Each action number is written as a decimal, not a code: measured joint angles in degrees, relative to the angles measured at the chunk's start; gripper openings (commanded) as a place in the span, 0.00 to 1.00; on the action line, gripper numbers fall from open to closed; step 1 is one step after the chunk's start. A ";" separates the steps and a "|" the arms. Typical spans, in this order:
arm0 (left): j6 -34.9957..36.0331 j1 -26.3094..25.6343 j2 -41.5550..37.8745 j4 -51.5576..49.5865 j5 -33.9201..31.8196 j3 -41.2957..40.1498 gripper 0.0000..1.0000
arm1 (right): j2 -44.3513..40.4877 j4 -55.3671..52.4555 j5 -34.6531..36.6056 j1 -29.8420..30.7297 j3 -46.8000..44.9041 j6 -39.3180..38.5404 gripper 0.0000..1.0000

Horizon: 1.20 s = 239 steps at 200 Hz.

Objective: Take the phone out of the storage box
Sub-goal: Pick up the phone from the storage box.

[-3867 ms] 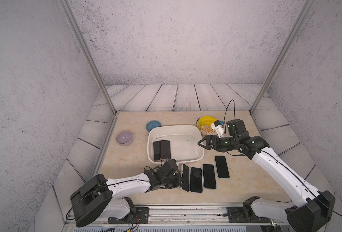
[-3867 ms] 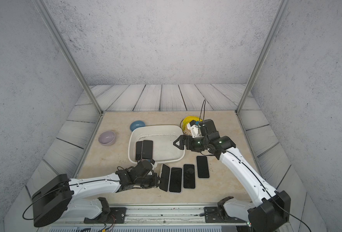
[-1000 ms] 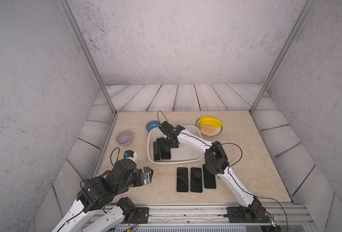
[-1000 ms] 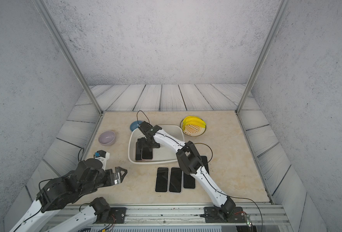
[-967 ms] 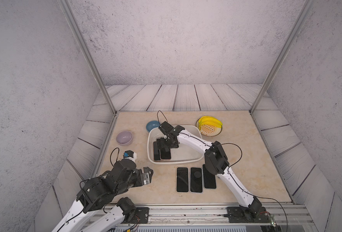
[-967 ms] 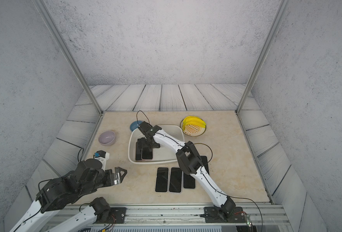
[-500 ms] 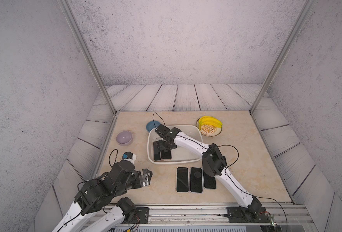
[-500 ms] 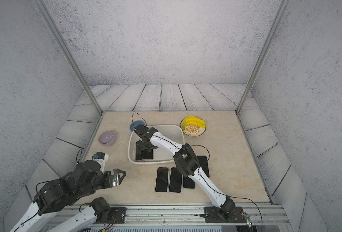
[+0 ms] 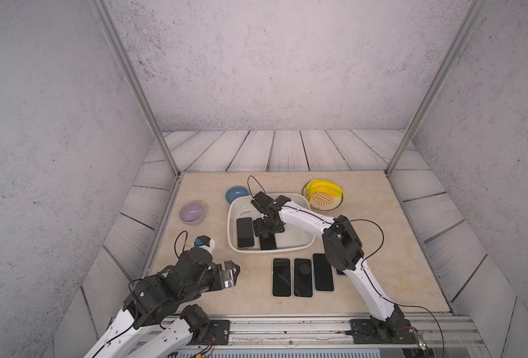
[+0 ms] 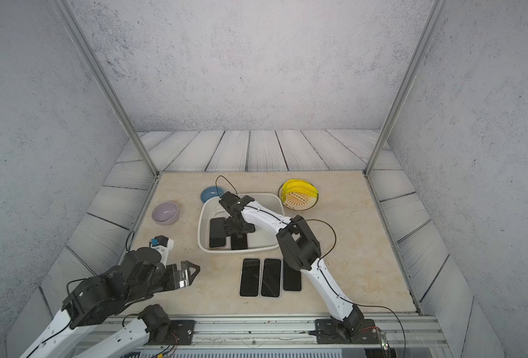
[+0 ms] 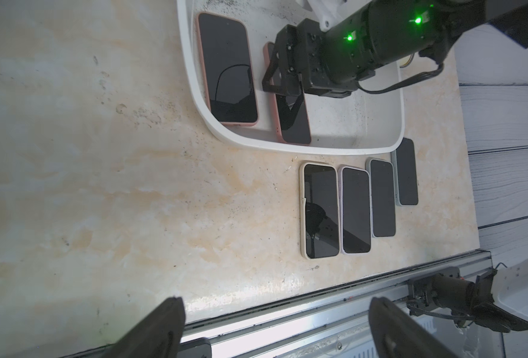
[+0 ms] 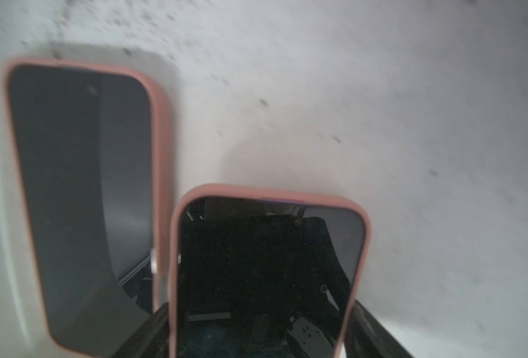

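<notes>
The white storage box (image 9: 310,245) stands mid-table with two pink-cased phones inside. My right gripper (image 9: 267,231) reaches down into it and is shut on the right-hand phone (image 9: 268,242), gripping near the far end. In the right wrist view the dark fingers (image 12: 151,325) press against both long edges of this phone (image 12: 265,263). The other phone (image 12: 79,186) lies flat beside it, by the box's left wall. My left gripper (image 9: 233,274) hovers open and empty over the table's front left, away from the box.
Several phones (image 9: 302,277) lie in a row in front of the box, partly under the right arm. A blue bowl (image 9: 237,194) and a lilac bowl (image 9: 192,212) sit at the back left, a yellow plate of bananas (image 9: 323,195) at the back right.
My right gripper has closed its jaws onto the right-hand phone inside the box, after moving well down and left. The left arm has moved up and left and opened.
</notes>
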 measured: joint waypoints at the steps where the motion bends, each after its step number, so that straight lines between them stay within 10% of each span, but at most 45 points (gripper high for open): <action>1: 0.00 0.00 0.07 0.13 0.09 -0.04 0.99 | -0.24 0.07 -0.02 -0.11 -0.35 0.00 0.71; 77: 0.96 0.11 15.67 18.80 10.32 -0.42 0.99 | -25.49 8.68 -11.10 -13.57 -22.14 2.34 0.70; 239: 3.72 -7.06 42.12 34.82 14.58 10.73 0.84 | -41.42 6.73 -24.09 -13.25 -33.86 -0.24 0.70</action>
